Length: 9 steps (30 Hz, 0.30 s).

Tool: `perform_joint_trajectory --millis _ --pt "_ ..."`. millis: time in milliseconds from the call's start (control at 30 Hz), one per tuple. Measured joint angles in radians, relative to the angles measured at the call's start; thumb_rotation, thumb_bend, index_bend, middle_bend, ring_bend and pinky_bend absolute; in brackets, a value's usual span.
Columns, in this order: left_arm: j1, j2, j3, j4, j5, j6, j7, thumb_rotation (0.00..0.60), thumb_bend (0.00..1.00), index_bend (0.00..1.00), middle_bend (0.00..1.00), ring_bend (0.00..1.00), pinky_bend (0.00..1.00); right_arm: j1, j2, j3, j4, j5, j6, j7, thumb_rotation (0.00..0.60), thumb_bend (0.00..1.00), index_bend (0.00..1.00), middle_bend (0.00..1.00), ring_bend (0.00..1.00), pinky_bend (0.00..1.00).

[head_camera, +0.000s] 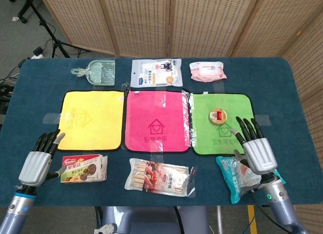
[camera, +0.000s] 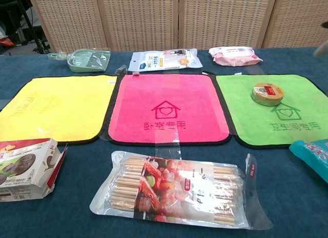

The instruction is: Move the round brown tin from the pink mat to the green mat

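Observation:
The round brown tin (head_camera: 218, 115) (camera: 267, 93) lies flat on the green mat (head_camera: 202, 135) (camera: 302, 115), in its upper middle. Nothing lies on the pink mat (head_camera: 157, 120) (camera: 166, 107). My right hand (head_camera: 256, 148) hangs open off the green mat's lower right corner, fingers spread, well apart from the tin. My left hand (head_camera: 39, 157) is open at the table's near left edge, beside a snack box. Of the hands, the chest view catches only a blurred sliver at its right edge.
A yellow mat (head_camera: 92, 119) lies left of the pink one. A snack box (head_camera: 83, 168), a packet of sticks (head_camera: 159, 177) and a teal packet (head_camera: 239, 174) line the front. A green dustpan (head_camera: 98, 72), a white pouch (head_camera: 155, 72) and a pink wipes pack (head_camera: 207, 71) sit along the back.

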Motion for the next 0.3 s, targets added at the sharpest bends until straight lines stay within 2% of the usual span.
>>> perform_joint_trajectory --millis 133,300 --pt "0.001 -0.003 0.002 0.003 -0.003 -0.003 0.008 0.600 0.17 0.02 0.00 0.00 0.00 -0.095 -0.002 -0.028 0.076 -0.062 0.089 0.089 0.600 0.34 0.24 0.00 0.00 0.02" --pt "-0.001 -0.004 0.004 0.008 -0.005 -0.010 0.024 0.600 0.17 0.02 0.00 0.00 0.00 -0.160 0.005 -0.033 0.106 -0.098 0.130 0.137 0.600 0.34 0.18 0.00 0.00 0.02"
